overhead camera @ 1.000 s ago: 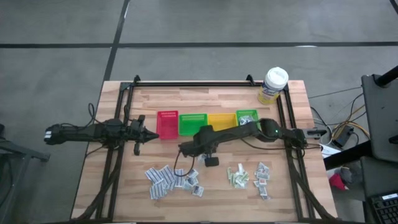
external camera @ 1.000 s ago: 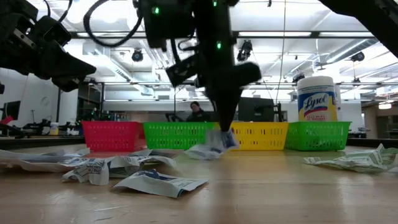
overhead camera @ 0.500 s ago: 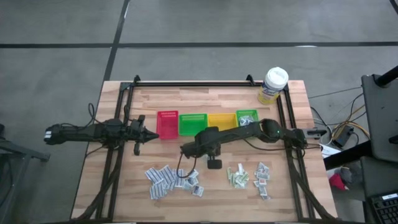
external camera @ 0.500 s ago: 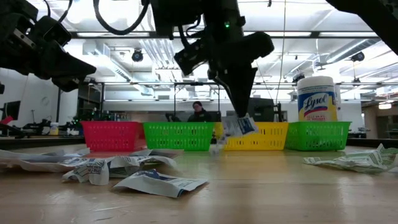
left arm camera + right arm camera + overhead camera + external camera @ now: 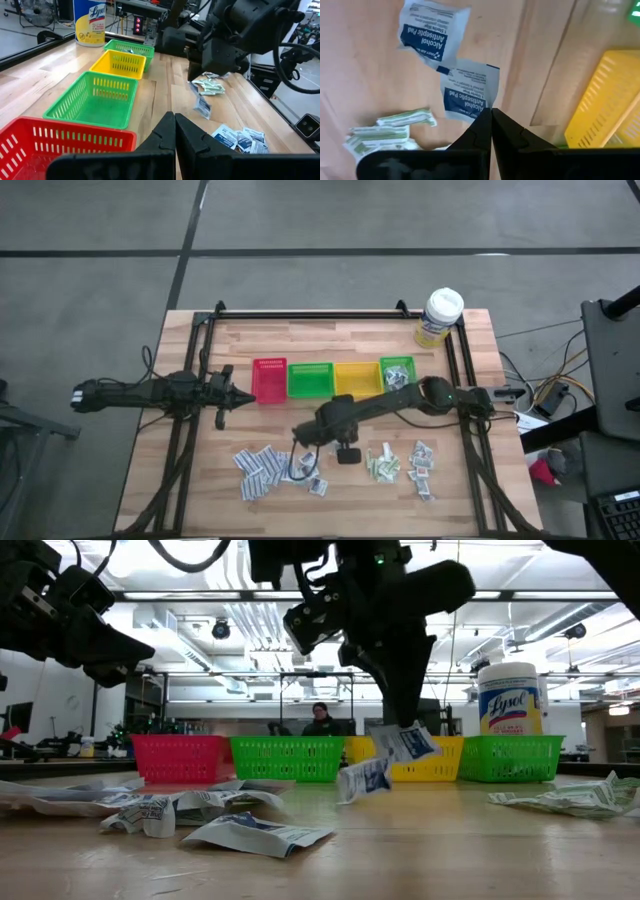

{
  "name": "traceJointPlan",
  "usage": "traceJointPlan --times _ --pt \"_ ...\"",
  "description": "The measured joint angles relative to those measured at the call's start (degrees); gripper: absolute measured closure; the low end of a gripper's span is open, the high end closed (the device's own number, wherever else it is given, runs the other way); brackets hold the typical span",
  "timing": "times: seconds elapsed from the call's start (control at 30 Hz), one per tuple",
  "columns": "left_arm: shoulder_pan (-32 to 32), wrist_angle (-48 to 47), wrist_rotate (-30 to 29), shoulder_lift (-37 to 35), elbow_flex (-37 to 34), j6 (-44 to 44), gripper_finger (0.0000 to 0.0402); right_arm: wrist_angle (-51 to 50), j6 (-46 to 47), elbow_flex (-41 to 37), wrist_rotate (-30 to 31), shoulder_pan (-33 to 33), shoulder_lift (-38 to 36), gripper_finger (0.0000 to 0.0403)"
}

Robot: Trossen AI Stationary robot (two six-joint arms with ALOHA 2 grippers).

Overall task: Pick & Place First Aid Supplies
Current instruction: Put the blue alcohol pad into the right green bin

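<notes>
My right gripper [image 5: 491, 111] points down above the table's middle [image 5: 303, 438], shut on a white-blue sachet [image 5: 470, 92] printed "Alcohol Antiseptic Pad". A second such sachet [image 5: 435, 35] hangs lower [image 5: 365, 778], meeting the first at a corner; whether they are joined I cannot tell. More white-blue sachets [image 5: 265, 465] lie in a pile on the table near the front left. Pale green ones [image 5: 382, 464] and grey ones [image 5: 422, 462] lie at the front right. My left gripper [image 5: 175, 130] waits shut at the table's left [image 5: 245, 395], just left of the red bin. My right gripper pinches the sachet's corner [image 5: 487, 104] between its two fingertips, coming from above and pointing down. The sachet hangs tilted below the fingers [image 5: 405, 740], clear of the table.
A row of bins stands behind the gripper: red [image 5: 269, 379], green [image 5: 310, 378], yellow [image 5: 357, 376] and a smaller green one [image 5: 397, 368] holding some sachets. A yellow wipes tub [image 5: 438, 318] stands at the far right corner. A person shows in the room beyond the table.
My right gripper has risen and gone toward the table's near edge, a little to the right, staying shut. The sachet has come up from just above the table. The second sachet now shows hanging below it.
</notes>
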Motion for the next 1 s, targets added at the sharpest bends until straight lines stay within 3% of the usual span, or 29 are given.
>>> traceJointPlan --times 0.33,0.47,0.77,1.0 --pt "0.0 0.1 0.0 0.0 0.0 -0.1 0.0401 0.0 7.0 -1.3 14.5 0.9 0.4 0.0395" --pt "0.0 0.1 0.0 0.0 0.0 -0.1 0.0401 0.1 6.8 -1.3 17.0 1.0 0.4 0.0395" --pt "0.0 0.2 0.0 0.0 0.0 -0.1 0.0401 3.3 3.3 -1.2 16.2 1.3 0.2 0.0395" --pt "0.0 0.2 0.0 0.0 0.0 -0.2 0.0401 -0.1 6.0 -1.3 1.5 1.2 -1.3 0.0395"
